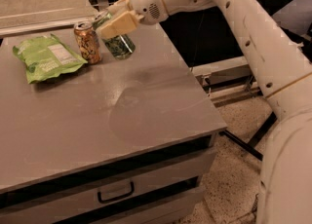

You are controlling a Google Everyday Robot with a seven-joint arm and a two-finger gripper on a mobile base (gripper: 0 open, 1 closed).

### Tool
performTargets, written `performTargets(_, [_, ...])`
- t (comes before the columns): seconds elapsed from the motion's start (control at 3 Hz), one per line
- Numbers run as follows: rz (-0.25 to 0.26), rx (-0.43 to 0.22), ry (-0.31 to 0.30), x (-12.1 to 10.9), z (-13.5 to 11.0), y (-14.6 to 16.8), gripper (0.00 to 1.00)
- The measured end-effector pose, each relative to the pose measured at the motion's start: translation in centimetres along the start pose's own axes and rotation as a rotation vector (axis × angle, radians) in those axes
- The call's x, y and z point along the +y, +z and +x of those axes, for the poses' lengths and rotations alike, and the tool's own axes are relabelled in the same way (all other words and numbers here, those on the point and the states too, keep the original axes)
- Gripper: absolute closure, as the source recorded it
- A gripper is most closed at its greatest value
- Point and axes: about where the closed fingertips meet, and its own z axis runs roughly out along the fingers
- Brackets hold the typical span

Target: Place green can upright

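Observation:
The green can (117, 44) has a green and pale patterned label. It is held tilted, its top leaning to the upper left, just above the grey table (146, 111) near the far edge. My gripper (116, 20) comes in from the upper right and is shut on the can's upper part, tan fingers (119, 23) on either side. The can's top rim is partly hidden by the fingers.
An orange-tan soda can (87, 42) stands upright just left of the green can. A flat light-green chip bag (48, 56) lies further left. The table's right edge drops to a speckled floor; a drawer handle (115, 193) shows in front.

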Motion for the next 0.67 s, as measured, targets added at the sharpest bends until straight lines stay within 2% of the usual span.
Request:
performTargets(0.33, [-0.044,-0.059,-0.09,0.6,0.7,-3.8,1.0])
performTargets(0.67, [-0.061,-0.094,-0.052,1.8,3.5,-3.4,1.0])
